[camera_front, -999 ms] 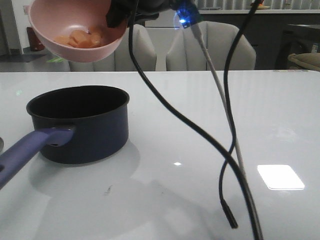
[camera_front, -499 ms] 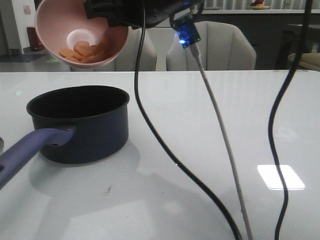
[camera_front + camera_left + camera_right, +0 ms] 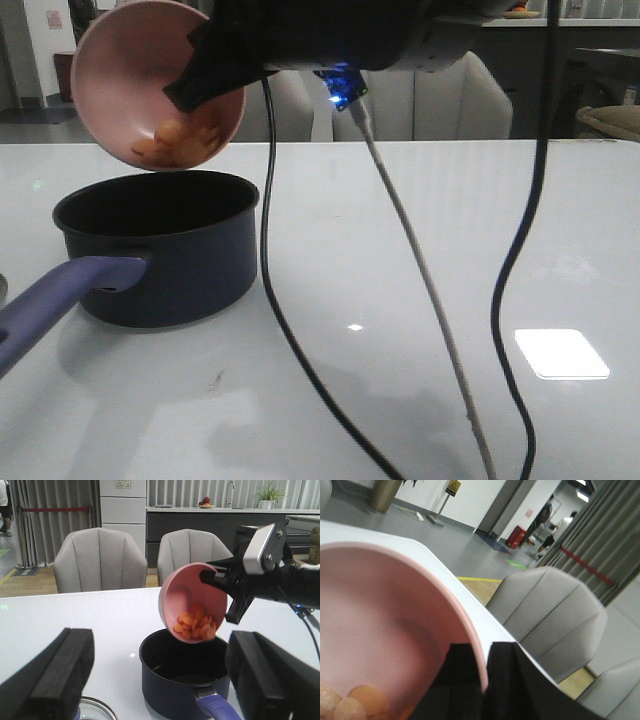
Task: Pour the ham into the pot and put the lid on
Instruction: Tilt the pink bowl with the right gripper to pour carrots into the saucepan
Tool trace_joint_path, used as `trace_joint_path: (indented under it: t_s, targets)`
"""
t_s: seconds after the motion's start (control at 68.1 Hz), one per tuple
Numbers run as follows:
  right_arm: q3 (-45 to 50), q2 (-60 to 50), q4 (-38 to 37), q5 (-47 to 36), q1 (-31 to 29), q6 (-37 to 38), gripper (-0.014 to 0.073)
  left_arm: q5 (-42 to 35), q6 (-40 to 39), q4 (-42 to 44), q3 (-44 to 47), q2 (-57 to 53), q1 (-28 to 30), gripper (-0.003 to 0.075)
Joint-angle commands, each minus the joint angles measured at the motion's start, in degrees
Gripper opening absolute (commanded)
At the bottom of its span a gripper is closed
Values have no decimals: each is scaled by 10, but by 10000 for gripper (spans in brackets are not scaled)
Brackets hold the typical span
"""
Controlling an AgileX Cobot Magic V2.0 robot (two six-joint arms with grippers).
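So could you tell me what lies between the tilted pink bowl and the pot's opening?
Nothing: the left wrist view shows only open air between the bowl and the pot; the ham sits at its lower lip.

The right claw [image 3: 482,680] pinches the pink bowl's [image 3: 385,625] rim; ham [image 3: 350,702] inside.

The ham [image 3: 185,140], a cluster of small orange-brown rounded slices, lies heaped against the lower side of a steeply tipped pink bowl [image 3: 120,70] held in the air just above the pot's far rim. The pot [image 3: 165,260], dark navy with a black inside, stands upright on the left of the table, its long purple-blue handle [image 3: 55,300] pointing near and left. A rounded glass edge, apparently the lid [image 3: 95,711], shows nearer than the pot.
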Motion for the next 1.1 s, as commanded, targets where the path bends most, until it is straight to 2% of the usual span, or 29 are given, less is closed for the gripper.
trace_joint_path:
  t_s: [0.0,0.294,0.485,0.617,0.94,1.013,1.087]
  targets:
    - [-11,-25,10,-93,11,-72,141,-46,-3,-5,-14,6,-4,572]
    - [-11,12,82,-221,46,-257,141,-46,-3,-5,-14,6,-4,572]
    - [-11,46,69,-305,53,-337,141,-46,-3,-5,-14,6,-4,572]
    - [-11,59,62,-333,55,-385,141,-46,-3,-5,-14,6,-4,572]
    - [-11,59,67,-351,55,-380,141,-46,-3,-5,-14,6,-4,572]
    - [-11,55,87,-356,56,-322,141,-46,-3,-5,-14,6,-4,572]
    - [-11,42,123,-358,56,-208,141,-46,-3,-5,-14,6,-4,572]
